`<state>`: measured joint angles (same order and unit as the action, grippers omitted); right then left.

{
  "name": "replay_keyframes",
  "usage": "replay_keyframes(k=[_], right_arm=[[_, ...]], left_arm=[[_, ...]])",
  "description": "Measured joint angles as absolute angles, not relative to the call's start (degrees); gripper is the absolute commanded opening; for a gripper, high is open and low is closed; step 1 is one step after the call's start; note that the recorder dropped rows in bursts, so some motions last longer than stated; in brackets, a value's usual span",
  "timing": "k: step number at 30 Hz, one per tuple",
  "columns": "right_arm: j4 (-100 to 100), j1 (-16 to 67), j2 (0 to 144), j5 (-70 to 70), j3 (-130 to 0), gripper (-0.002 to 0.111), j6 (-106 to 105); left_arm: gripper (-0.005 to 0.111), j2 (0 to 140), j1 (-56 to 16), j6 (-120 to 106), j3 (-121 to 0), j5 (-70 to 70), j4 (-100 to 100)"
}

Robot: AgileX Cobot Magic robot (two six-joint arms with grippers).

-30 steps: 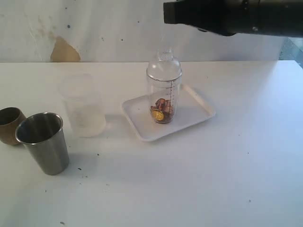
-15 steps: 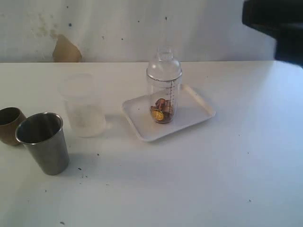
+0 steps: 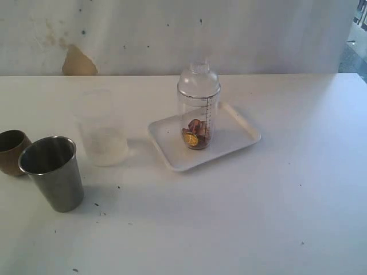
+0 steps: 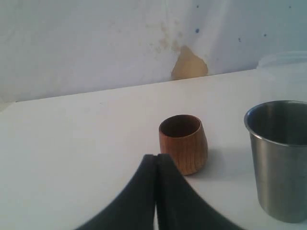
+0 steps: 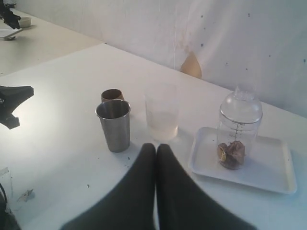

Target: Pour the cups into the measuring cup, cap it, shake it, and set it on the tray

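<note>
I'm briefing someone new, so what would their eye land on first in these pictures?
The capped measuring cup, brown and yellow bits at its bottom, stands upright on the white tray mid-table. Left of it in the exterior view stand the frosted cup, steel tumbler and small brown cup.

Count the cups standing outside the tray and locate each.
3. The small rounded brown cup is at the exterior view's left edge; the tapered steel tumbler is just right of it; the frosted translucent plastic cup stands between tumbler and flat white tray. None seems hidden.
</note>
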<state>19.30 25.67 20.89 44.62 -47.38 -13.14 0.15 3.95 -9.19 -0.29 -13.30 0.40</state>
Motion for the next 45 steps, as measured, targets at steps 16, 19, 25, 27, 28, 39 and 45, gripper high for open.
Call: replay_keyframes(k=[16,19,25,27,28,39,45], right_arm=[[8.3,20.2,11.3,40.1,-40.6,0.000,-13.0],[4.4,18.0,7.8,37.4,-36.7,0.000,-13.0],[0.0,13.4,0.5,27.9,-30.1,0.000,-13.0],[-1.0,11.0,0.2,24.0,-28.5,0.000,-13.0],[-1.3,9.7,0.2,22.7,-28.1,0.000,-13.0],[-2.4,-0.9,0.2,7.2,-18.1,0.000,-6.0],[-2.4,-1.0,0.3,0.5,-9.4,0.000,2.3]], left_arm=[[0.000,0.1,4.0,-9.2,-0.3,-13.3,0.4],[0.000,0.1,4.0,-9.2,-0.3,-13.3,0.4],[0.000,0.1,4.0,-9.2,-0.3,-13.3,0.4],[0.000,0.1,4.0,-9.2,-0.3,-13.3,0.4],[0.000,0.1,4.0,-9.2,-0.3,-13.3,0.4],[0.000,0.1,4.0,-9.2,-0.3,-13.3,0.4],[0.000,0.1,4.0,-9.2,-0.3,-13.3,0.4]])
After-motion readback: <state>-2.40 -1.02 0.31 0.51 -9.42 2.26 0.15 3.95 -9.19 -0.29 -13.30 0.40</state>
